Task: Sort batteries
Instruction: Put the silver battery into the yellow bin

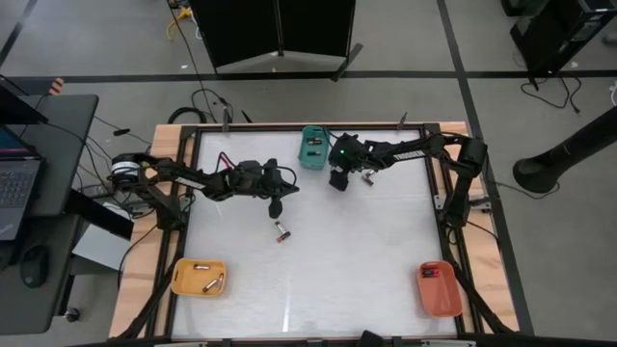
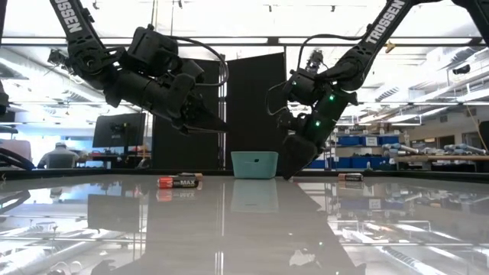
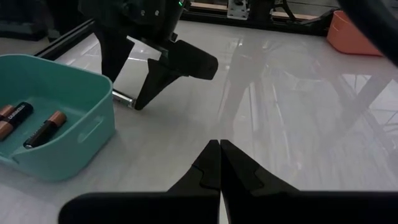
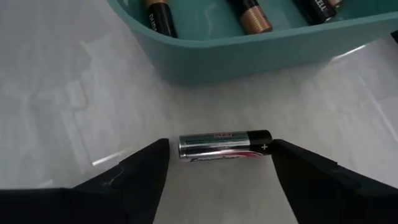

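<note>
Open workshop with grey floor, a black partition panel (image 1: 280, 29) beyond the far edge and a dark desk with a laptop (image 1: 17, 183) off to the left side; in the low view a seated person (image 2: 59, 156) shows far behind; the work surface is a glossy white table top (image 1: 366, 260) in a wooden frame; left arm reaches in over the left half, its left gripper (image 1: 276, 207) raised above the table, fingers clenched tip to tip with nothing between them; right arm comes in from the right edge, its right gripper (image 4: 214, 163) lowered to the surface just beside the teal tray, fingers spread wide with a cell lying between them, not yet pinched; teal rectangular plastic tray (image 1: 312, 146) at the far edge holds several copper-and-black batteries (image 3: 43, 129); orange-red plastic tray (image 1: 439, 287) at the near right corner holds something small and dark, too small to identify; yellow-orange plastic tray (image 1: 200, 278) at the near left holds two small cells (image 1: 214, 283); silver-and-black cylindrical battery (image 4: 225, 146) lies flat on the table between the right fingers, close to the teal wall; two more loose batteries, one of them red-and-dark, lie on the table near the left gripper, apart from it, and at least one more lies under the right arm.
</note>
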Controlling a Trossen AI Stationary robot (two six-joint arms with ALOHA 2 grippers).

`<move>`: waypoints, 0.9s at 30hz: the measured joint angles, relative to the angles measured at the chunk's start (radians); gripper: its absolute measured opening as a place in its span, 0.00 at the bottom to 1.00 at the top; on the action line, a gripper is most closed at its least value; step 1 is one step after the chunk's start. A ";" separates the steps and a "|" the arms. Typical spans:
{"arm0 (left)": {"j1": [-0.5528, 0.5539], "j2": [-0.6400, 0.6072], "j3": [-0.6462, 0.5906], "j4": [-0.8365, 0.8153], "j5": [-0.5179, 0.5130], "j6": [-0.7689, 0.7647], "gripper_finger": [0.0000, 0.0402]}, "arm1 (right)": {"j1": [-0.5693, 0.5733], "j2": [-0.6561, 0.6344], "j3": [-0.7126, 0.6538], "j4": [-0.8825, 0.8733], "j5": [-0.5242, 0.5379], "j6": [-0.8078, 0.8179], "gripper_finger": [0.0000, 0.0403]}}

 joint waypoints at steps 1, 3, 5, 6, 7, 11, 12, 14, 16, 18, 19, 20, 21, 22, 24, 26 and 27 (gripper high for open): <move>-0.002 0.000 0.000 0.000 0.000 0.000 0.01 | 0.000 0.000 0.000 0.000 -0.001 0.000 0.72; -0.006 0.000 0.000 0.001 0.000 0.000 0.01 | 0.000 0.000 0.000 0.000 -0.004 -0.005 0.68; -0.010 0.000 0.000 0.001 0.000 0.000 0.01 | 0.002 0.000 0.000 0.000 -0.006 -0.008 0.64; -0.012 0.000 0.000 0.001 0.000 0.000 0.01 | 0.003 0.000 0.000 -0.002 -0.008 -0.008 0.62; -0.013 0.000 0.000 0.001 0.000 0.000 0.01 | 0.004 0.000 0.000 -0.003 -0.012 -0.009 0.60; -0.013 0.000 0.000 0.001 0.000 -0.001 0.01 | 0.011 0.001 -0.001 -0.008 -0.030 -0.009 0.52; -0.013 0.000 -0.001 0.001 0.000 -0.001 0.01 | 0.013 0.001 -0.001 -0.008 -0.029 -0.015 0.50; -0.013 0.000 -0.001 0.001 0.000 -0.001 0.01 | 0.018 0.001 -0.001 -0.010 -0.029 -0.024 0.46; -0.013 0.000 -0.001 -0.002 0.000 -0.001 0.01 | 0.022 0.001 -0.001 -0.013 -0.029 -0.025 0.43; -0.013 0.000 -0.001 -0.002 0.000 -0.001 0.01 | 0.025 0.000 -0.001 -0.020 -0.029 -0.025 0.40; -0.013 0.000 -0.001 -0.002 0.000 -0.001 0.01 | 0.027 -0.003 -0.001 -0.029 -0.029 -0.023 0.39; -0.013 0.000 -0.001 -0.002 0.000 -0.001 0.01 | 0.030 -0.008 -0.001 -0.039 -0.025 -0.025 0.39; -0.013 0.000 -0.001 -0.002 0.000 -0.001 0.01 | 0.031 -0.016 -0.001 -0.053 -0.013 -0.029 0.38; -0.013 0.000 -0.001 -0.003 0.000 -0.001 0.01 | 0.032 -0.027 -0.003 -0.068 0.010 -0.040 0.38; -0.013 0.000 -0.001 -0.002 0.000 -0.001 0.01 | 0.027 -0.052 -0.005 -0.075 0.054 -0.071 0.39; -0.013 0.000 -0.001 -0.002 0.000 -0.001 0.01 | 0.002 -0.076 -0.004 -0.060 0.058 -0.112 0.41; -0.013 0.000 -0.001 -0.002 0.000 -0.001 0.01 | -0.012 -0.083 -0.003 -0.054 0.044 -0.130 0.43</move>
